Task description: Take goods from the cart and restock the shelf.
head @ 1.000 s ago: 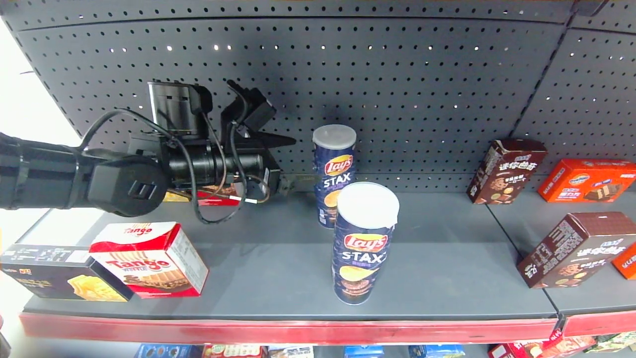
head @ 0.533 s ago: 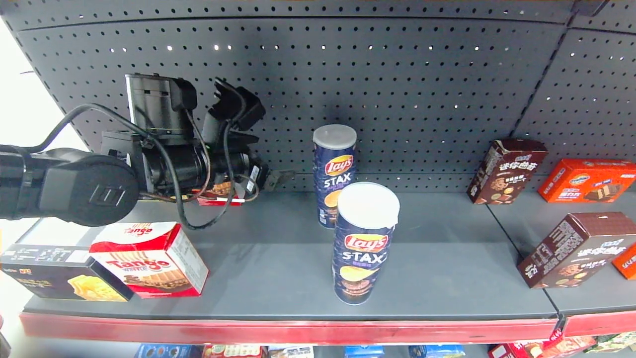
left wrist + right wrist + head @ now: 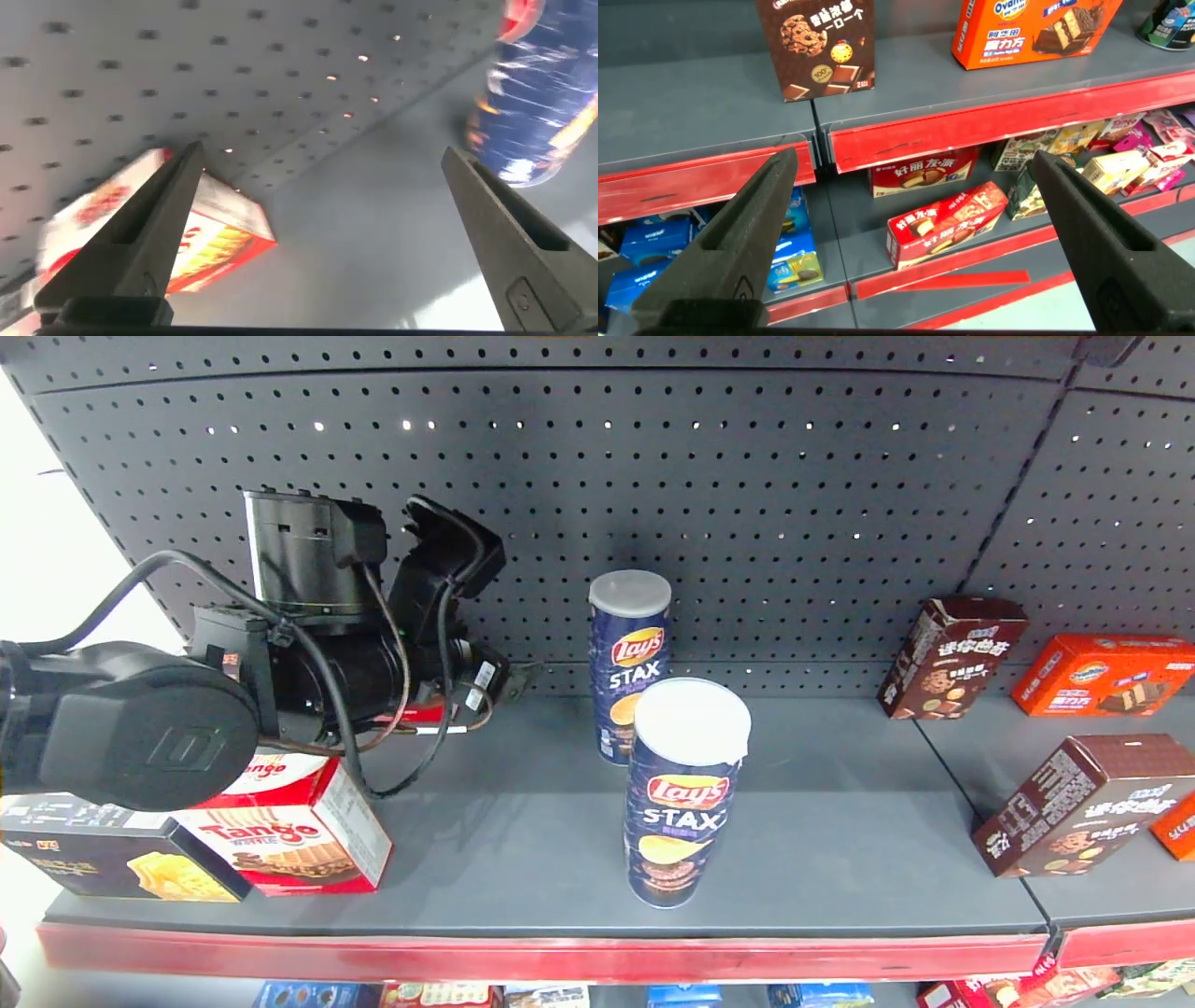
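Head view: the left gripper (image 3: 515, 676) hangs over the back of the shelf (image 3: 523, 840), close to the wall with holes (image 3: 747, 504). The back chip can (image 3: 628, 663) stands upright at 3 o'clock from it, near but not touching. The front chip can (image 3: 686, 789) stands at 4 o'clock, farther off. Both cans are dark blue with a white lid, a red and yellow badge and white letters. A red and white box (image 3: 308, 826) lies at 7 o'clock from the gripper, with a black box (image 3: 112, 863) beside it. Brown boxes (image 3: 949, 656) and an orange box (image 3: 1102, 672) sit far off at 3 o'clock.

Left wrist view: the left gripper (image 3: 322, 238) has its fingers spread wide, with nothing between them. A blurry blue can (image 3: 537, 103) stands past one finger. A red and white box (image 3: 234, 224) lies against the back wall.

Right wrist view: the right gripper (image 3: 915, 243) is spread wide too and holds nothing. Past it are lower shelves with red edges (image 3: 971, 126), a brown cookie box (image 3: 819, 42), an orange box (image 3: 1032, 28) and a red box (image 3: 948, 224).
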Controlling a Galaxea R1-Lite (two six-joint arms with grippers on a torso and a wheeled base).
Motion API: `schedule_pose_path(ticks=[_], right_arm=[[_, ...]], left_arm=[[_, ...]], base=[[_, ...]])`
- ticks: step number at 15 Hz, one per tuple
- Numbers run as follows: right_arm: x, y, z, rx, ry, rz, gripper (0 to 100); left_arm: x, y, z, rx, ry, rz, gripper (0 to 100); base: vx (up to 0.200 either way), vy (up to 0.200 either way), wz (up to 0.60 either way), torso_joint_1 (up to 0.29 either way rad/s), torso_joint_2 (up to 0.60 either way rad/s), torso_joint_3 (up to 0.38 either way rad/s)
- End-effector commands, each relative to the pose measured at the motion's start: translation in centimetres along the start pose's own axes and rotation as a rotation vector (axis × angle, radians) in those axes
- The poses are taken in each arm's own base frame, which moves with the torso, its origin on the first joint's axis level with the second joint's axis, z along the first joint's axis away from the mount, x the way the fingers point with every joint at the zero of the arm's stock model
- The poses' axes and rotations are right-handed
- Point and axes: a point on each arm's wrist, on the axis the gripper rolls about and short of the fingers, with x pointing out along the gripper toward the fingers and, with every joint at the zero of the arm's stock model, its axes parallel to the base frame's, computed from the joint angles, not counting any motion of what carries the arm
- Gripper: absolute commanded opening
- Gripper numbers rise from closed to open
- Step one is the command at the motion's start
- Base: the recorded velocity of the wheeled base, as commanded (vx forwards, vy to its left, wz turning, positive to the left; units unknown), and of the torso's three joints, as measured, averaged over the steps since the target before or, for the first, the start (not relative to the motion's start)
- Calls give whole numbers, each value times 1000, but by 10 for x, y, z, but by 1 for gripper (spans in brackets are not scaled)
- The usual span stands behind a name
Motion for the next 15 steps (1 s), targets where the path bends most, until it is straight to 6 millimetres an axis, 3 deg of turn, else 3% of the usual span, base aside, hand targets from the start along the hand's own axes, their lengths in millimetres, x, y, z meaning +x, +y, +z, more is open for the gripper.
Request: schedule_pose_path(ticks=[1,5,15], right_arm=[[0,0,0,0,1,0,100],[0,0,0,0,1,0,100],[0,0,0,0,1,0,100]], left_arm=[[1,-11,-4,10,14,-31,100],[0,-32,-8,29,33,-87,100],[28,-56,-22,14,80,-110,100]], base=[[0,0,0,0,0,0],[0,0,0,0,0,0],[0,0,0,0,0,0]])
